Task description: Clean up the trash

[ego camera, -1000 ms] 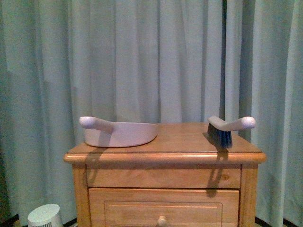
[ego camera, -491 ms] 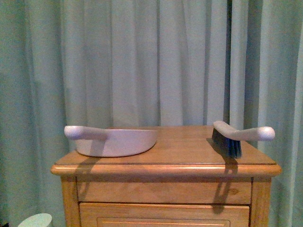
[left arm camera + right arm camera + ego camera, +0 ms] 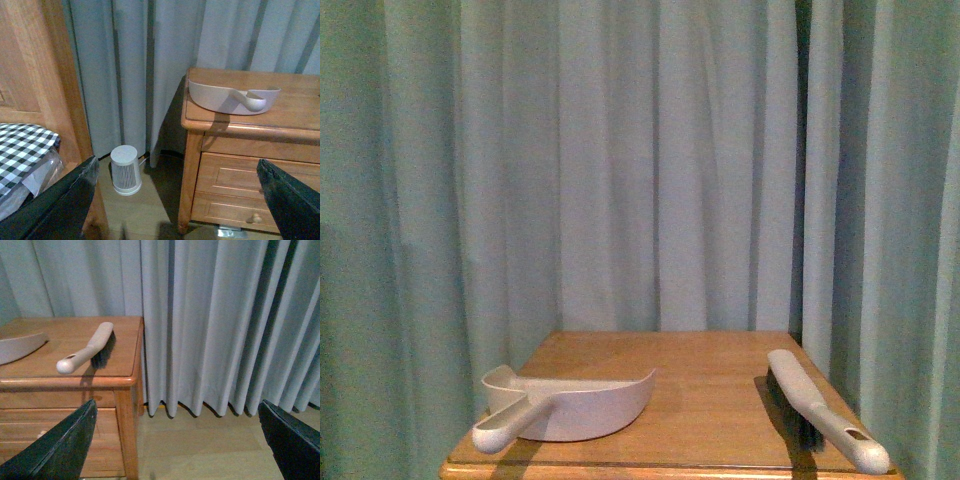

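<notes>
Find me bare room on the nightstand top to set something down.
Widest free patch: the middle of the nightstand top, between the dustpan and the brush. Also bare: the back strip along the curtain. The left front holds the dustpan and the right edge holds the brush, so both are tight.

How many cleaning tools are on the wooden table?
2. The beige dustpan sits on the left side of the wooden table, and the brush lies on its right side. No other tool shows in any view.
</notes>
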Robot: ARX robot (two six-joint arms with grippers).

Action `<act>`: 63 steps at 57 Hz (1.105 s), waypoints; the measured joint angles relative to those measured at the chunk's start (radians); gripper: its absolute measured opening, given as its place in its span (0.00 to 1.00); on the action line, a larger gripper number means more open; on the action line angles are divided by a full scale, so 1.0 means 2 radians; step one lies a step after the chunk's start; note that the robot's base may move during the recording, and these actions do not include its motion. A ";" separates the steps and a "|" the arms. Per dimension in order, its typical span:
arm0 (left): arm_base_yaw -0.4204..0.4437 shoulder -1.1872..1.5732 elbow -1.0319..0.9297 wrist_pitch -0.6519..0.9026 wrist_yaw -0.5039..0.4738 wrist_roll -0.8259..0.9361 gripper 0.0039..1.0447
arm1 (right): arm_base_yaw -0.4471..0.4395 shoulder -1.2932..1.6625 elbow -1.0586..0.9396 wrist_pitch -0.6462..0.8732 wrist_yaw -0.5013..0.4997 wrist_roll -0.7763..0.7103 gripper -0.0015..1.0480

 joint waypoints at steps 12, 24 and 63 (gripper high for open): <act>0.003 0.215 0.098 -0.006 0.055 0.009 0.93 | 0.000 0.000 0.000 0.000 0.000 0.000 0.93; -0.080 0.485 0.314 -0.013 -0.009 0.075 0.93 | 0.000 0.000 0.000 0.000 0.000 0.000 0.93; -0.213 0.895 0.727 -0.199 -0.150 0.039 0.93 | 0.000 0.000 0.000 0.000 0.000 0.000 0.93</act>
